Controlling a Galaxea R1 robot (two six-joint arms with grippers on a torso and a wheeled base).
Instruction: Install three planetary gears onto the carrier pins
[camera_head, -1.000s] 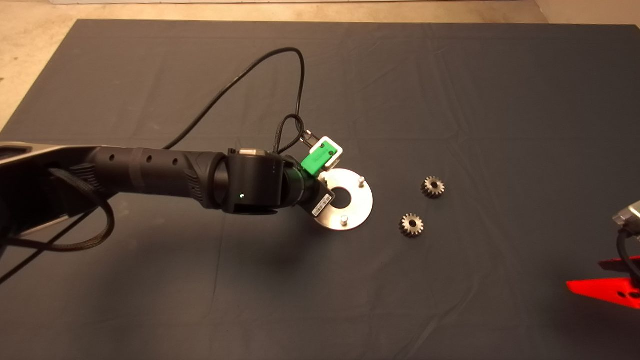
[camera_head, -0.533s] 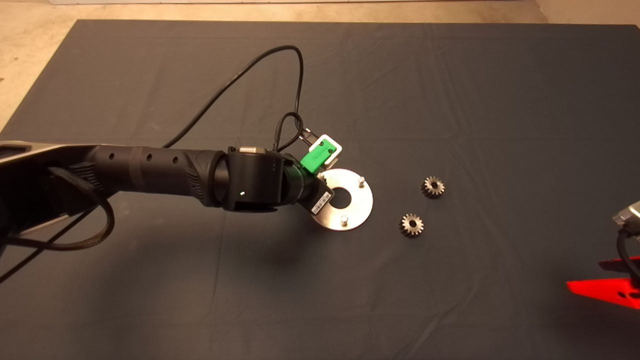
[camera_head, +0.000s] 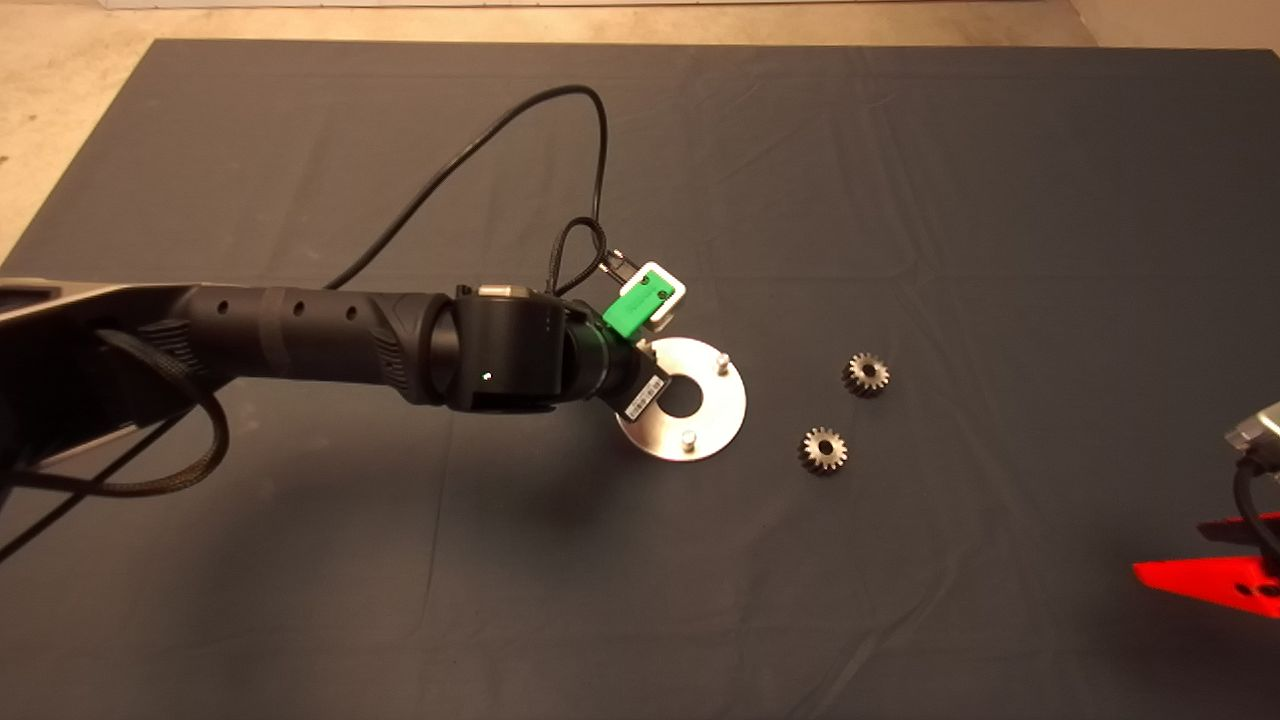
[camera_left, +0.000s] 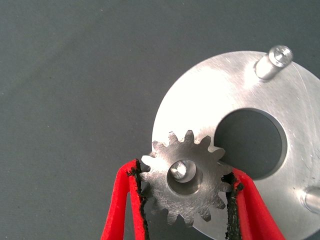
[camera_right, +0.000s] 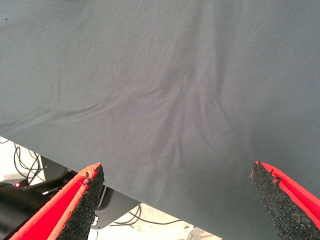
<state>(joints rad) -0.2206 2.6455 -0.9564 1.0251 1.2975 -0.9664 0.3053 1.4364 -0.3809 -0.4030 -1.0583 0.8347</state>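
Since small, rigid, smooth metal — likely slick, so best pinched across the toothed rim. Gear (camera_left: 186, 180) clamped between left gripper (camera_left: 186, 200) pads, bore over a pin (camera_left: 178, 170) on the disc (camera_left: 235, 100). Two gears (camera_head: 866, 374) (camera_head: 824, 450) loose on mat — right gripper (camera_right: 182, 200) parked, spread wide.

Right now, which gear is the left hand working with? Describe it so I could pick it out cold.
Find the silver disc in the middle of the dark mat. The gear sits at the disc's edge, gripped between the left hand's red fingers, a pin showing through its bore. The two other gears lie loose on the mat beside the disc.
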